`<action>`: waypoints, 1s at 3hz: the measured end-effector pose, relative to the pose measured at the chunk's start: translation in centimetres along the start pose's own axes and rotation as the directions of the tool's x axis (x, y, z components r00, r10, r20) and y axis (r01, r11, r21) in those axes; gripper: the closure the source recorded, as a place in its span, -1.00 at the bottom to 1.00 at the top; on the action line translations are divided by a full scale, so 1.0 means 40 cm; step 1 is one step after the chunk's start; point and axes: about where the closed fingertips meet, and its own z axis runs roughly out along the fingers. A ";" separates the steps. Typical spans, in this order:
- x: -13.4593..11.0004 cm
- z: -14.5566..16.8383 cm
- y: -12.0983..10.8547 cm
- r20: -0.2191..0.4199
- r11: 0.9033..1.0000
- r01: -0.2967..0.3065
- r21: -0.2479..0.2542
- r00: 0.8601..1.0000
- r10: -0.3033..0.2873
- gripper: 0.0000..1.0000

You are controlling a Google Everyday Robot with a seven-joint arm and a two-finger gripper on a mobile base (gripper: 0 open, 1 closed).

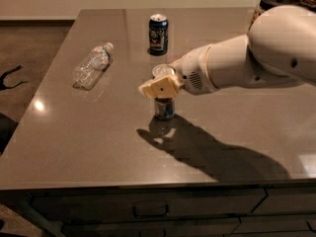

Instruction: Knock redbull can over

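Note:
The redbull can (164,108) stands upright near the middle of the brown table (89,132). Its silver top (162,71) shows just above my gripper. My gripper (160,88), a cream-coloured tip on the white arm (256,58) reaching in from the right, sits across the can's upper body and hides it. Only the can's top and lower part show. I cannot tell whether the gripper touches the can.
A shorter dark blue can (158,34) stands upright behind the redbull can, toward the table's far edge. A clear plastic bottle (92,65) lies on its side at the left. A dark-lidded jar (274,0) stands at the far right corner. Drawers run under the front edge.

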 end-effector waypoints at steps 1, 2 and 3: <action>-0.033 -0.042 -0.042 -0.077 0.998 0.066 0.017 0.995 -0.064 0.76; -0.042 -0.061 -0.081 -0.192 0.988 0.151 0.005 0.970 -0.147 1.00; -0.027 -0.055 -0.101 -0.319 0.965 0.257 -0.050 0.911 -0.260 1.00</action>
